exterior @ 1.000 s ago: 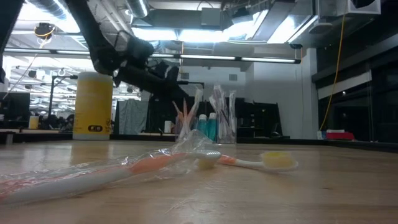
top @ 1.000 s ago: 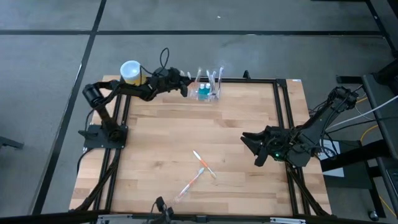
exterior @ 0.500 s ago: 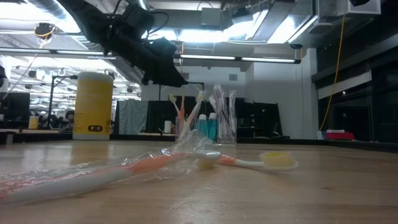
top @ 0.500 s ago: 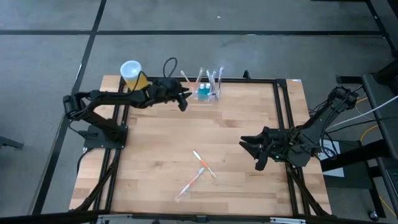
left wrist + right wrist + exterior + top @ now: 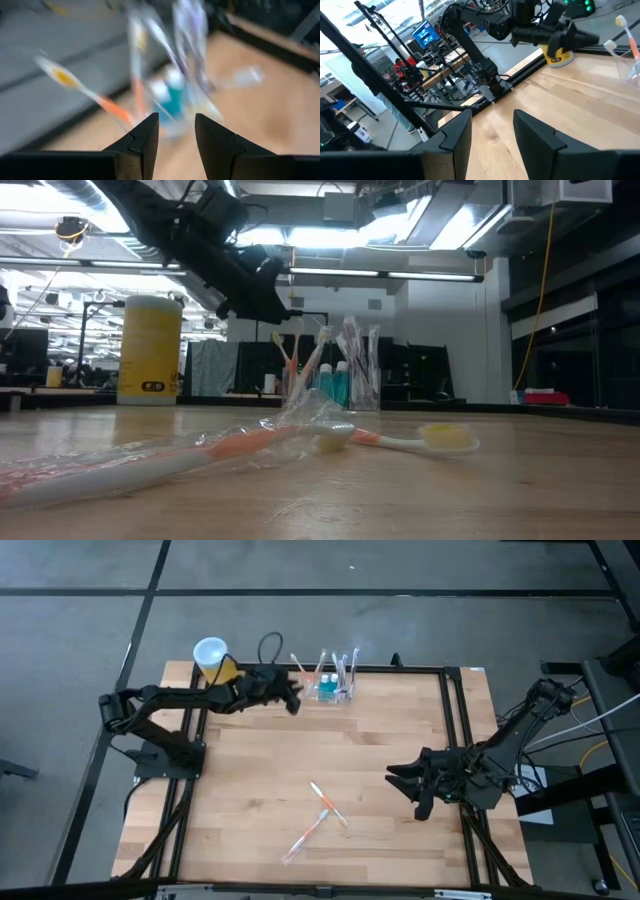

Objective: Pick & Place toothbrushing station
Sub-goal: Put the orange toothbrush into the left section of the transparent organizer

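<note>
The toothbrushing station (image 5: 334, 681) is a clear plastic holder standing on its base at the table's far edge. It holds blue tubes and several toothbrushes, and an orange-handled brush (image 5: 298, 664) leans out of its left side. It also shows in the low view (image 5: 335, 375) and, blurred, in the left wrist view (image 5: 170, 90). My left gripper (image 5: 294, 698) is open and empty, in the air just left of the station. My right gripper (image 5: 402, 790) is open and empty over the table's right part.
A yellow canister (image 5: 212, 656) with a white top stands at the far left corner. A loose toothbrush (image 5: 328, 803) and a wrapped one (image 5: 304, 834) lie near the front middle. Black frame rails (image 5: 452, 730) run along the table's edges.
My left gripper has moved toward the table's near edge and gone up, its arm stretching out. The orange-handled brush now shows leaning out of the station's left side. My right gripper has drifted a little toward the near edge.
</note>
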You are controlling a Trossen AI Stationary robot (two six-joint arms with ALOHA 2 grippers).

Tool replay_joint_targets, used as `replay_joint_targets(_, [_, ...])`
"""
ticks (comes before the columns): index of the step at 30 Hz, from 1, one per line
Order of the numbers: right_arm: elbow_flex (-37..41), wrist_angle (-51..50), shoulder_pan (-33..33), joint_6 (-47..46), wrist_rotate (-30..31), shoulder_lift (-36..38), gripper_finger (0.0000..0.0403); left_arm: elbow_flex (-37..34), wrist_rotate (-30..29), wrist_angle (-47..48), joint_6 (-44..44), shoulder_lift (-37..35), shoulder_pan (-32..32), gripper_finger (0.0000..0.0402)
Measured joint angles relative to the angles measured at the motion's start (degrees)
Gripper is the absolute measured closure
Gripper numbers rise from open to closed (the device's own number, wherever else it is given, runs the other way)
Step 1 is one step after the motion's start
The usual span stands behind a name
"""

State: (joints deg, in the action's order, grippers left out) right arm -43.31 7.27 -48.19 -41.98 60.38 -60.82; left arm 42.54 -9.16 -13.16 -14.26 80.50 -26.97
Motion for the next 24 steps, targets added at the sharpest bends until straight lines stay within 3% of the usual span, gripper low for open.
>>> replay_joint_targets(3, [0.00,-0.23,-1.12,0.00,0.04,0.00,0.0254,-0.02,4.05,8.09,-1.58,-0.43,3.87,0.0279])
replay_joint_targets(7, [0.00,-1.17,-1.71,0.48,0.58,0.00,0.0254,-0.07,6.85,11.70,-4.74,-0.27,13.99,0.0279])
replay_joint_targets(13, [0.00,-3.11,-1.85,0.77,-0.22,0.00,0.0254,-0.04,-2.44,12.60,-12.53,0.66,30.41,0.0279])
replay_joint_targets(16, [0.00,-4.08,-1.96,0.88,-1.03,0.00,0.0254,1.58,-2.66,11.33,-15.15,2.76,36.32,0.0279])
replay_joint_targets(20, [-0.02,-6.13,-1.96,-1.00,-2.31,0.00,0.0254,6.88,-2.70,13.98,-16.59,7.60,41.37,0.0279])
replay_joint_targets(24, [-0.05,-11.69,-1.96,-9.17,-8.93,-0.45,0.0254,13.04,-3.21,25.97,-19.28,12.60,43.26,0.0279])
